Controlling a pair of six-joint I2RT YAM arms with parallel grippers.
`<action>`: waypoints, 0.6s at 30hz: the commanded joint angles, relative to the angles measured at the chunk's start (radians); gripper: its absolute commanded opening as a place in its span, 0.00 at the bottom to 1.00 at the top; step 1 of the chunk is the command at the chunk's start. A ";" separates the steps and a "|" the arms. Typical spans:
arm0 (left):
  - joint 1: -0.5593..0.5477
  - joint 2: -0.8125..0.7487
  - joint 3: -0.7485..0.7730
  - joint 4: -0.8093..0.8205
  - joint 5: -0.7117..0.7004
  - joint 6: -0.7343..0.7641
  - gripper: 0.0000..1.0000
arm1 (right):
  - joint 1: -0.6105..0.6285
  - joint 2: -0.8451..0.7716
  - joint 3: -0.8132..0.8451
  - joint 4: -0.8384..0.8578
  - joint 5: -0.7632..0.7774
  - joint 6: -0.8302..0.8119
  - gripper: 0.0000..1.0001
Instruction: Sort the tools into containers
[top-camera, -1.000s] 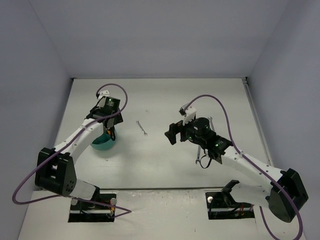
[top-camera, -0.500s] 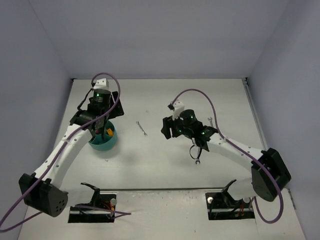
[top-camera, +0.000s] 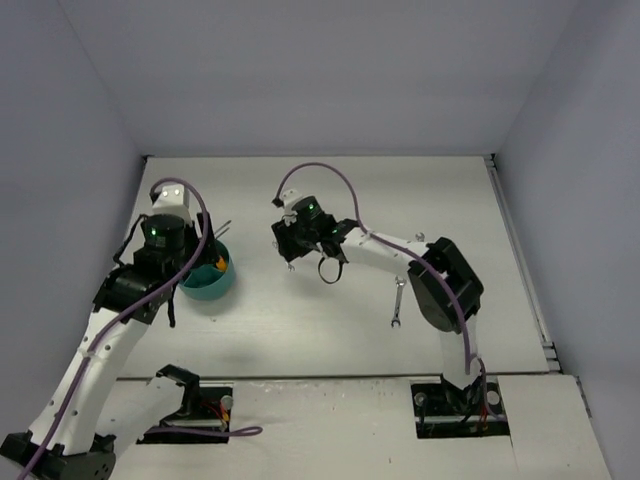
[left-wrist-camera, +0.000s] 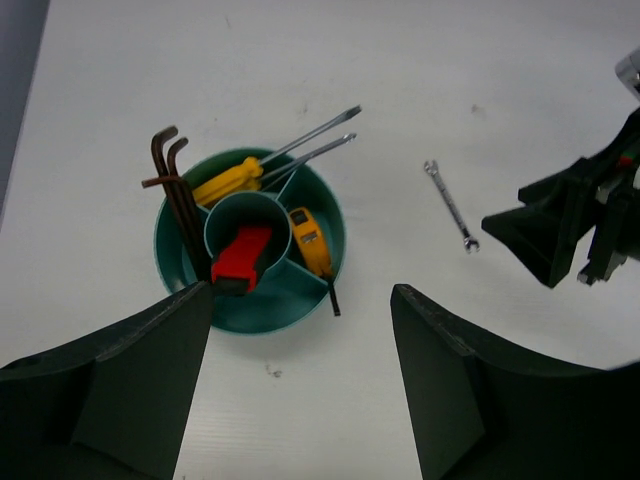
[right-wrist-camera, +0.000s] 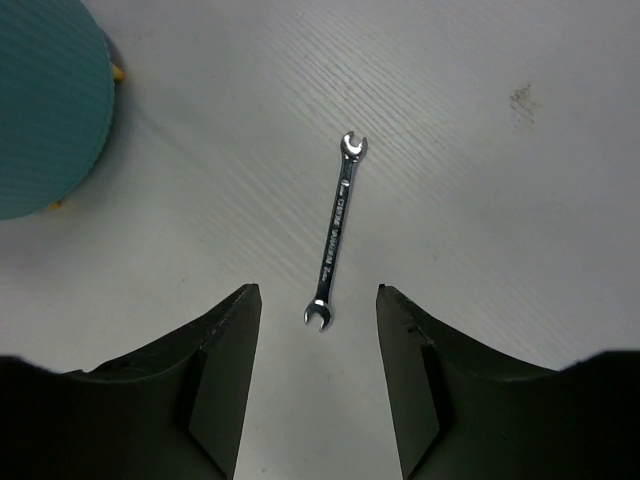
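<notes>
the left gripper (left-wrist-camera: 300, 292) is seen spread wide and empty above the teal bowl (left-wrist-camera: 250, 328), in which hex keys (left-wrist-camera: 180, 200), 2 screwdrivers (left-wrist-camera: 240, 178) and a utility knife (left-wrist-camera: 243, 255) are held. the right gripper (right-wrist-camera: 317, 291) is parted and empty over 1 silver wrench (right-wrist-camera: 335, 230) lying flat on the table (right-wrist-camera: 500, 200), beside the bowl.

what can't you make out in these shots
- Top view: the left arm covers part of the teal bowl; its tools are too small to tell apart.
- Top view: the right gripper hides most of the wrench under it.
- Right wrist view: the left edge cuts off the bowl; only its outer wall shows.
- Right wrist view: the wrench's lettering is too small to read.
- Left wrist view: the right edge cuts off the right gripper.
</notes>
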 joint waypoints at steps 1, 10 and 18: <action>0.009 -0.038 -0.044 0.006 -0.031 0.034 0.68 | 0.014 0.090 0.141 -0.072 0.039 -0.031 0.39; 0.012 -0.140 -0.151 0.075 -0.046 0.019 0.69 | 0.033 0.233 0.282 -0.152 0.098 -0.038 0.24; 0.074 -0.106 -0.151 0.074 0.027 0.030 0.68 | 0.049 0.287 0.324 -0.198 0.152 -0.050 0.24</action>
